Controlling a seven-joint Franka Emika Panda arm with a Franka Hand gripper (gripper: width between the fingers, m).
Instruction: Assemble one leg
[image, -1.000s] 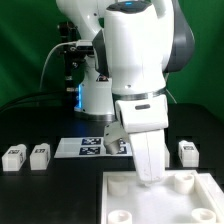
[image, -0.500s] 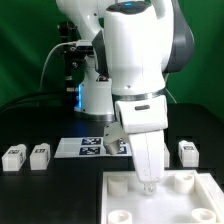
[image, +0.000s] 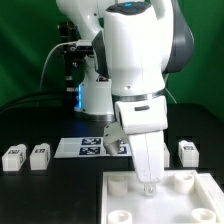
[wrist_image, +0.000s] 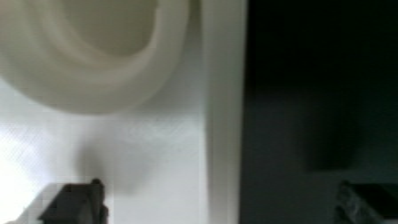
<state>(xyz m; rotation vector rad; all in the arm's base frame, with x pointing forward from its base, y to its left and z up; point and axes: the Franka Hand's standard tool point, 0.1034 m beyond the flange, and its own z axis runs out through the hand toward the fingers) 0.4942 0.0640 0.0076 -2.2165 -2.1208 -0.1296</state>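
Over panel (image: 196, 206), end effector (wrist_image: 222, 205) spread wide

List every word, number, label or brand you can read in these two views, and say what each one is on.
Readable words, numbers or brands: none in either view.
Exterior view's far-left leg, leg beside it and leg on that view's right: square black-and-white tags, too small to read.
Marker board: printed patterns, no letters visible.
Wrist view: blurred, no text.
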